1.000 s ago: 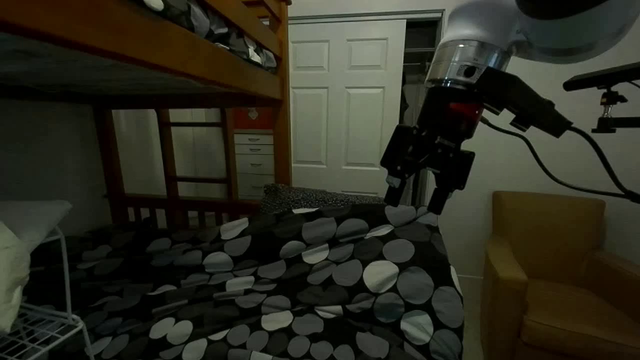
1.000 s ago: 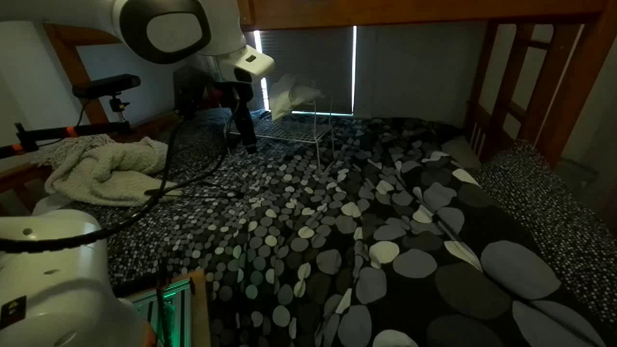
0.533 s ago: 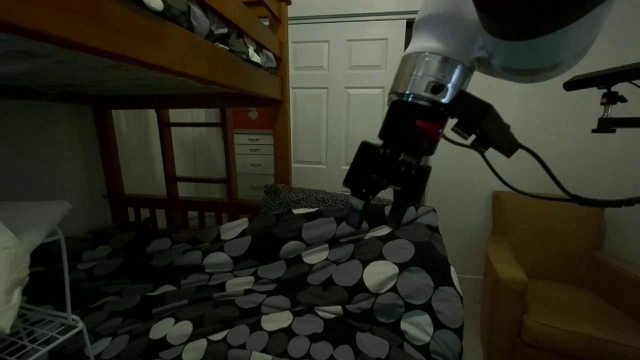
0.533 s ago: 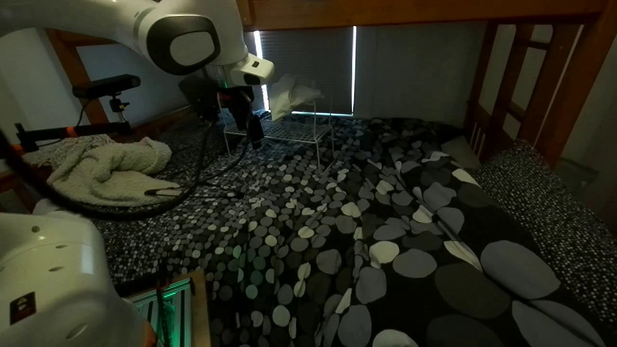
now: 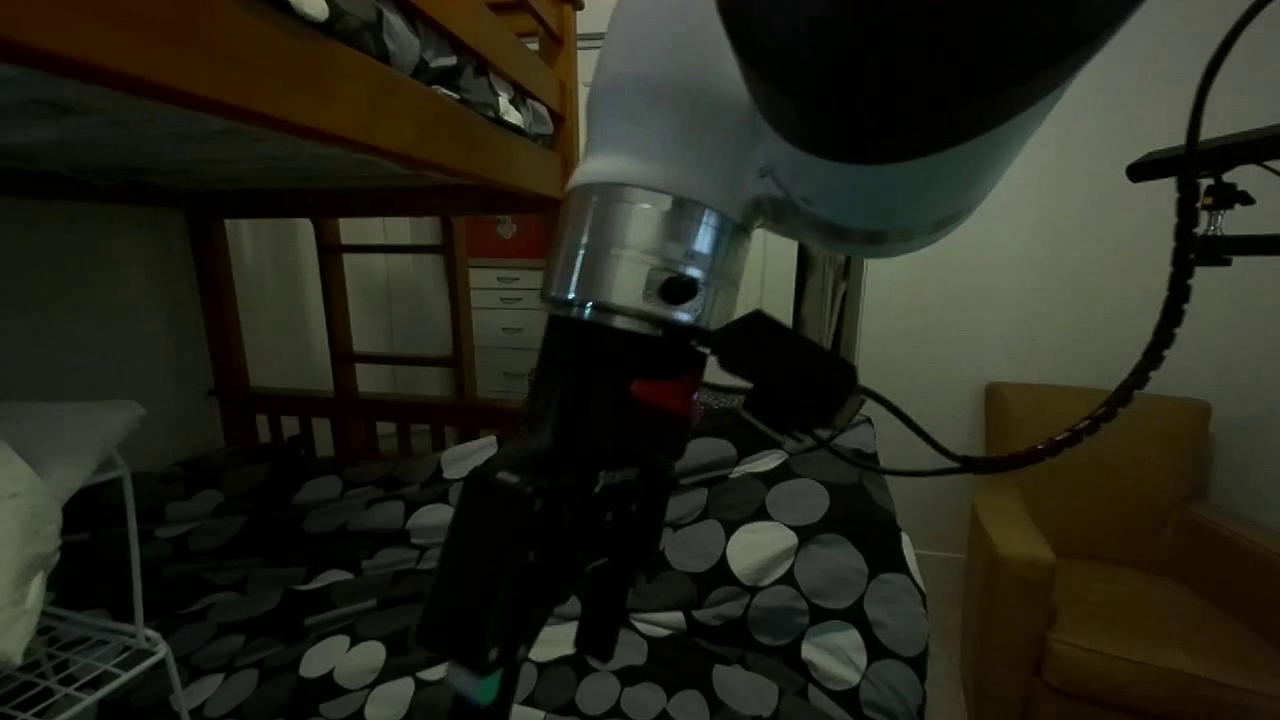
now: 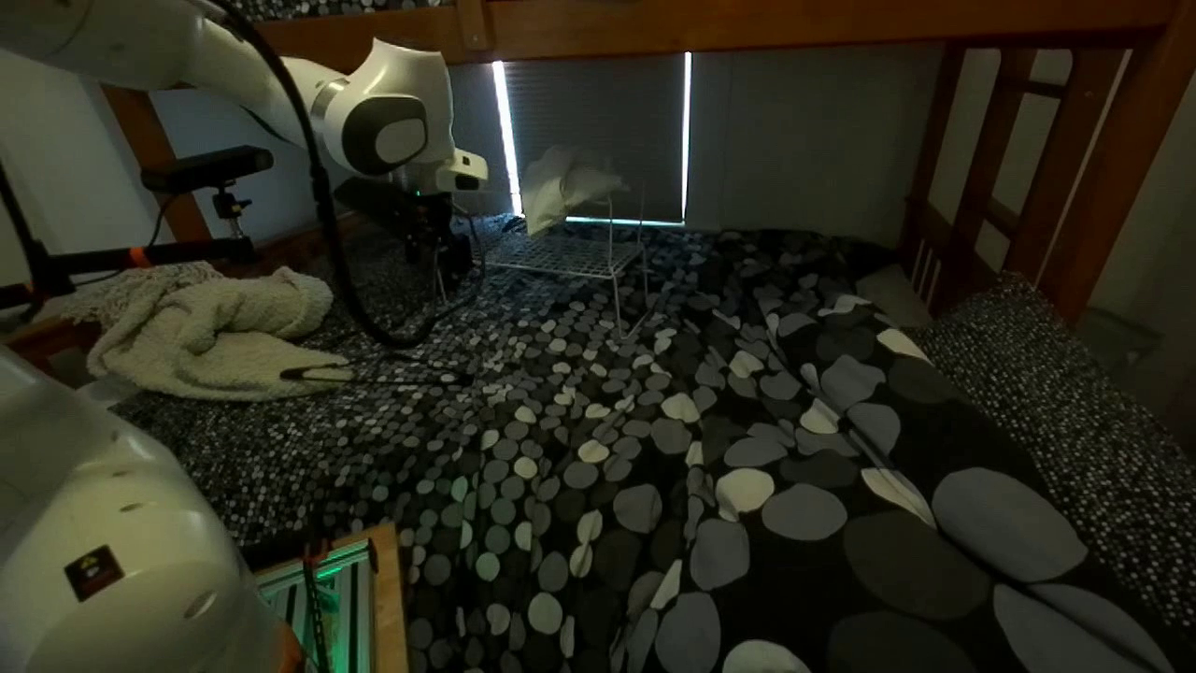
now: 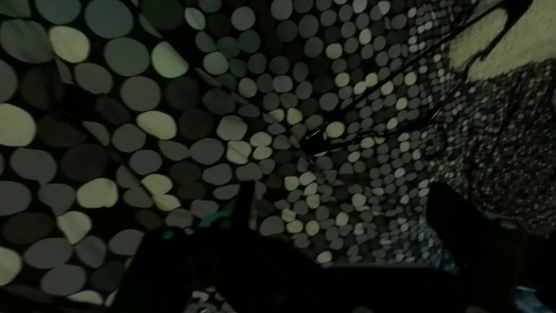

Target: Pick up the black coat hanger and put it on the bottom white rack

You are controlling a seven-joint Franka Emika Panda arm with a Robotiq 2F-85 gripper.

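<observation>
The black coat hanger point(image 7: 314, 141) lies on the dotted bed cover in the wrist view. One end points to the middle, and the other reaches a cream blanket at top right. It also shows in an exterior view point(image 6: 297, 373), partly on that blanket. My gripper point(image 7: 342, 186) is open with only bed cover between its fingers, apart from the hanger. In the exterior views the gripper point(image 5: 545, 670) hangs tilted above the bed point(image 6: 448, 266). The bottom white rack, a thin wire frame, stands on the bed in both exterior views point(image 5: 150, 645) point(image 6: 579, 264).
A white bag or cloth point(image 6: 561, 187) sits on top of the rack. The cream blanket point(image 6: 215, 318) lies at the left of the bed. The upper bunk's wooden rail point(image 6: 747, 23) runs overhead. A camera on a stand point(image 6: 206, 168) and my cable are near the arm.
In one exterior view my gripper has moved left and down, looking larger. In the other exterior view it has ended slightly left. The cable has shifted. The hanger and rack have not moved.
</observation>
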